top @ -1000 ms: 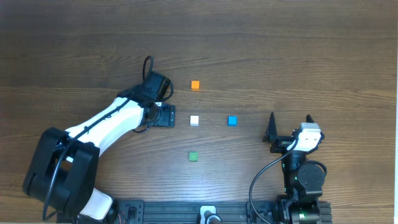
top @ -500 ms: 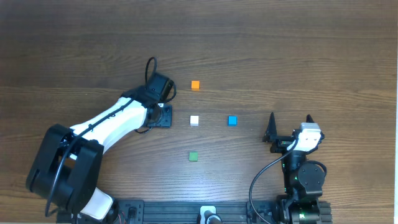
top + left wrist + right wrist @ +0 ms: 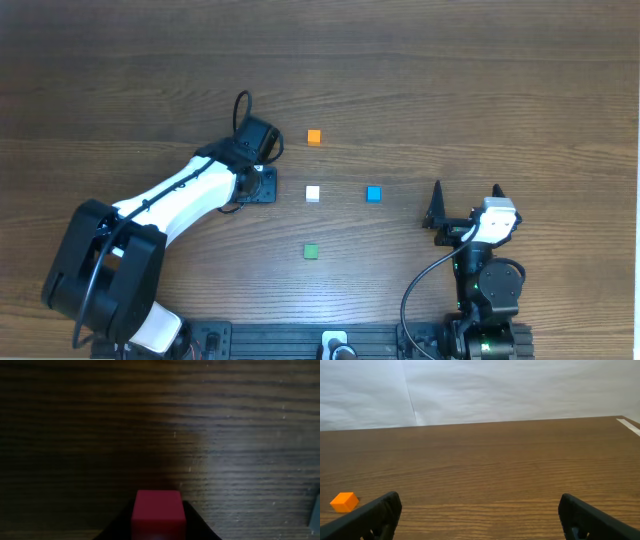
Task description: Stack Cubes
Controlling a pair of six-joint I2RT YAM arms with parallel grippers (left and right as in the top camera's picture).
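Observation:
A red cube [image 3: 158, 507] sits between the dark fingers of my left gripper [image 3: 158, 527], which is shut on it, close above the wooden table. In the top view the left gripper [image 3: 260, 187] is just left of a white cube [image 3: 313, 194]. An orange cube [image 3: 314, 137] lies behind the white one, a blue cube [image 3: 373, 194] to its right and a green cube [image 3: 310, 252] in front of it. My right gripper [image 3: 467, 200] stands open near its base, right of the blue cube, with nothing in it. The orange cube [image 3: 344, 502] shows to the left of the right gripper [image 3: 480, 525].
The wooden table [image 3: 480, 90] stretches bare to the back and to the far right. A white wall [image 3: 520, 390] rises behind the table's far edge.
The left gripper shifted slightly to the right, toward the white cube, between one second and half a second ago. The right arm has kept still.

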